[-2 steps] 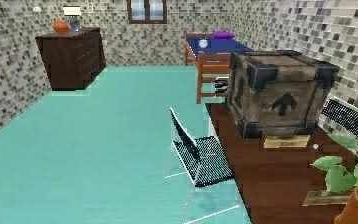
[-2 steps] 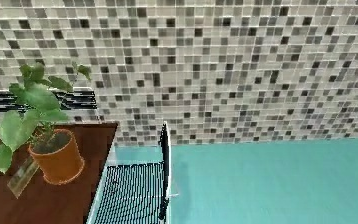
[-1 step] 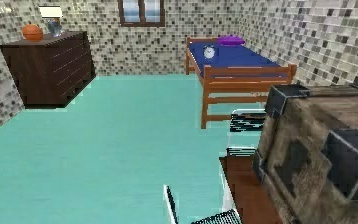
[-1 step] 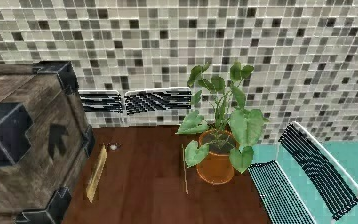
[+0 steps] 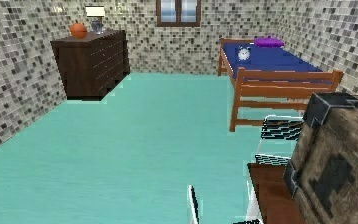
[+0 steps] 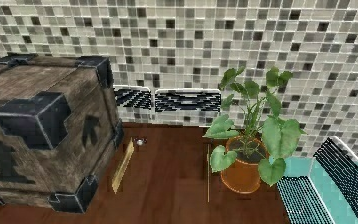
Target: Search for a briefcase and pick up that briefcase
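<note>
A big wooden crate (image 6: pixel 47 120) with black corner fittings stands on dark wooden boards at the arm side view's left. The same crate (image 5: pixel 337 150) rises at the forward view's right edge. Nothing here has the shape of a briefcase that I can make out.
A dark dresser (image 5: pixel 92 62) with an orange ball (image 5: pixel 78 30) stands at the left wall. A wooden bed (image 5: pixel 272 65) with a blue mattress is at the back right. Teal floor (image 5: pixel 127 140) lies between them. A potted plant (image 6: pixel 249 125) and a small flat yellowish piece are beside the crate.
</note>
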